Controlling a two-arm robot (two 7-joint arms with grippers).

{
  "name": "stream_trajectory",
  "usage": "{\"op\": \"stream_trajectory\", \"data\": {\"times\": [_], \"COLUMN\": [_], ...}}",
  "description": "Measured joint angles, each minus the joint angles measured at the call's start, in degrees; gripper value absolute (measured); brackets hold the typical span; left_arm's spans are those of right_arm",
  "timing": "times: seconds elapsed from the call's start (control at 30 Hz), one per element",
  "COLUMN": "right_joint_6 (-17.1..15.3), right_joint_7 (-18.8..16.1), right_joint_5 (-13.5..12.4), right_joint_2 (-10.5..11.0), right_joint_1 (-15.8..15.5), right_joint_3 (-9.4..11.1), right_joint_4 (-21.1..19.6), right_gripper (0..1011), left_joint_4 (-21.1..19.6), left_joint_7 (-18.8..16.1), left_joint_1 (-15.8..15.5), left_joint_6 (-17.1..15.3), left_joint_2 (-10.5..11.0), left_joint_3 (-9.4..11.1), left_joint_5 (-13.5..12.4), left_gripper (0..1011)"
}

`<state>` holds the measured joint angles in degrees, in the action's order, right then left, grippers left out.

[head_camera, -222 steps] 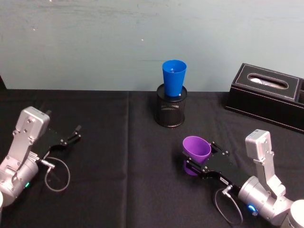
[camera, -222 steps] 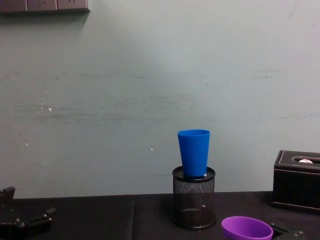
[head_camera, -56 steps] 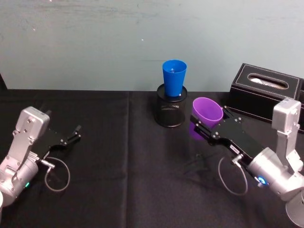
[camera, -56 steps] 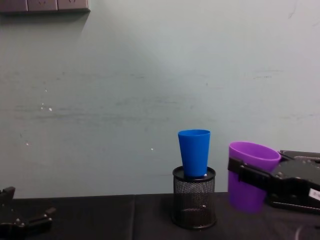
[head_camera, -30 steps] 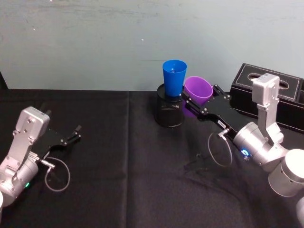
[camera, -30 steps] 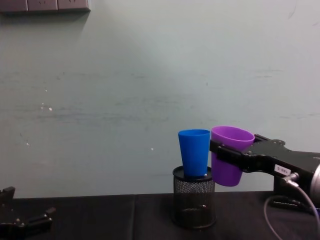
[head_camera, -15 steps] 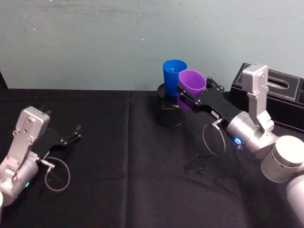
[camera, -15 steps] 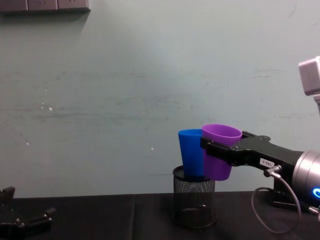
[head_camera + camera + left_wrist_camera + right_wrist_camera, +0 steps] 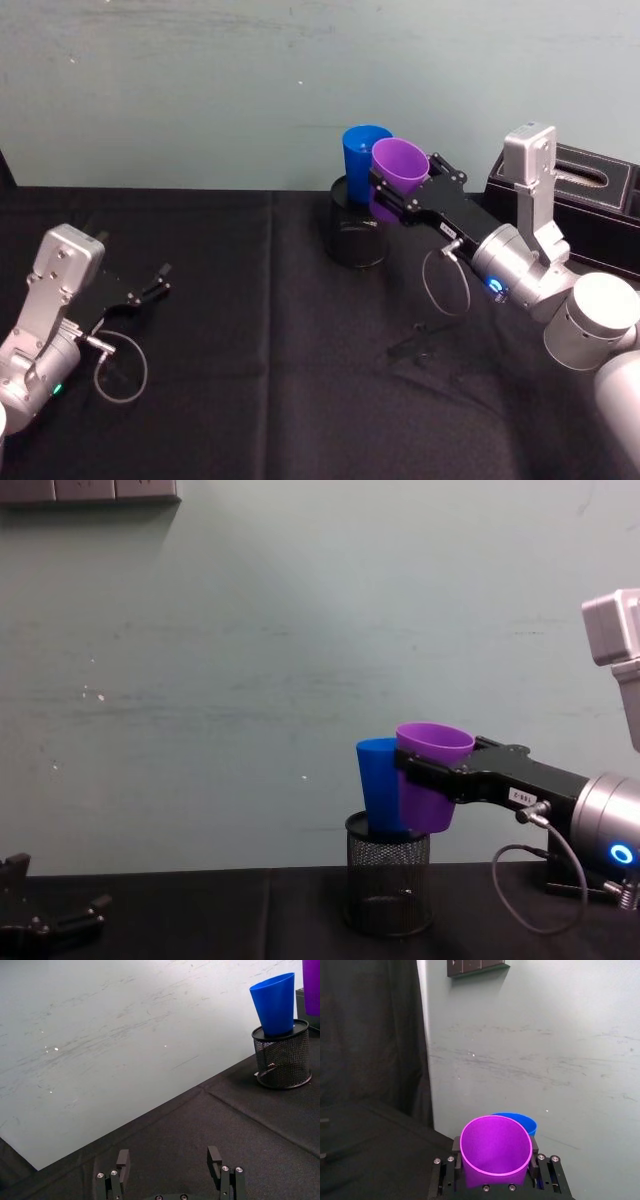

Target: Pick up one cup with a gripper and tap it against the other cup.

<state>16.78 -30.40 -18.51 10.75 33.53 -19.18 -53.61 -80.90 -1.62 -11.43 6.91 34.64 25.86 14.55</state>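
We hold the wide purple plastic cup (image 9: 430,798) upright, pinched in our right gripper (image 9: 428,771), apparently touching the tall blue plastic cup (image 9: 375,780) that stands on the black wire-mesh holder (image 9: 388,885) just to its left; our spread left gripper (image 9: 167,1154) idles well apart.

We find no text that can be read in these views. A small white label (image 9: 522,795) sits on the right gripper (image 9: 428,778), but we cannot make out its characters.

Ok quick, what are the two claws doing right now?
Left gripper: open, empty.
Right gripper: shut on the purple cup.
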Motion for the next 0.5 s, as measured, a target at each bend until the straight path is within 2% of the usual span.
{"op": "stream_trajectory", "data": {"times": [0.5], "right_joint_6": [1.1], "right_joint_7": [-0.8], "right_joint_5": [0.2], "right_joint_2": [-0.6], "right_joint_1": [1.4], "right_joint_3": [0.0], "right_joint_4": [2.1], "right_gripper": [734], "left_joint_4": [0.0], "left_joint_7": [0.0], "left_joint_1": [0.0], "left_joint_6": [0.0], "left_joint_2": [0.0], "left_joint_3": [0.0], "left_joint_5": [0.0], "left_gripper": [1011]}}
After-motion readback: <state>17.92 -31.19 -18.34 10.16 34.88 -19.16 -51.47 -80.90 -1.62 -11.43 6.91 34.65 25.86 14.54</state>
